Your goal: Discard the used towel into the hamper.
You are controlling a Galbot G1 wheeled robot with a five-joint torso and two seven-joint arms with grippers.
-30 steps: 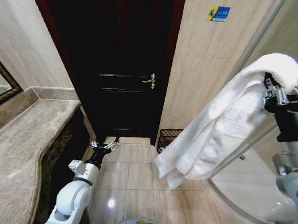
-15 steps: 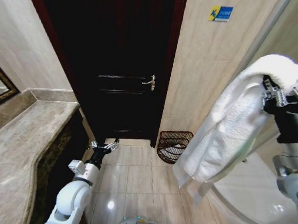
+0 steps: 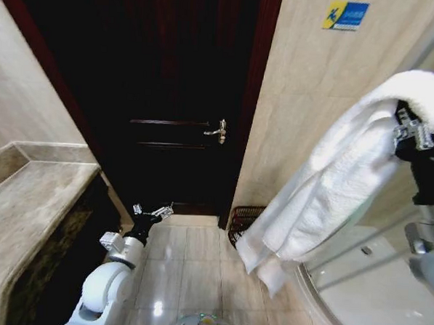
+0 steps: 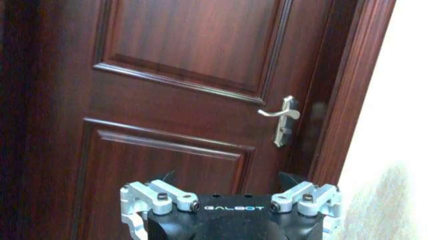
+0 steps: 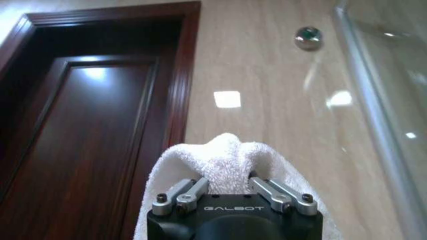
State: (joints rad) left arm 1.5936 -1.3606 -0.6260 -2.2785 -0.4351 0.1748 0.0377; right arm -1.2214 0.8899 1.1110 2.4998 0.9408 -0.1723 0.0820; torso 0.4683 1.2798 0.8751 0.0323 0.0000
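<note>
One white towel point(image 3: 332, 183) is all that's in play: the right gripper point(image 3: 420, 129), up at the right edge of the head view, is clamped on a bunched fold of it, and the rest hangs down in a long drape toward the middle of the frame. The hamper point(image 3: 244, 221) sits on the floor tiles at lower centre, against the beige wall beside the dark wooden door point(image 3: 169, 94), and the towel's hanging end hides part of it. The left gripper point(image 3: 152, 211) rests low at lower left with its fingers spread apart, holding nothing. If I were steering this, I'd get the trailing end over the basket mouth first and lower it before letting go, otherwise that long tail probably flops onto the tiles.
</note>
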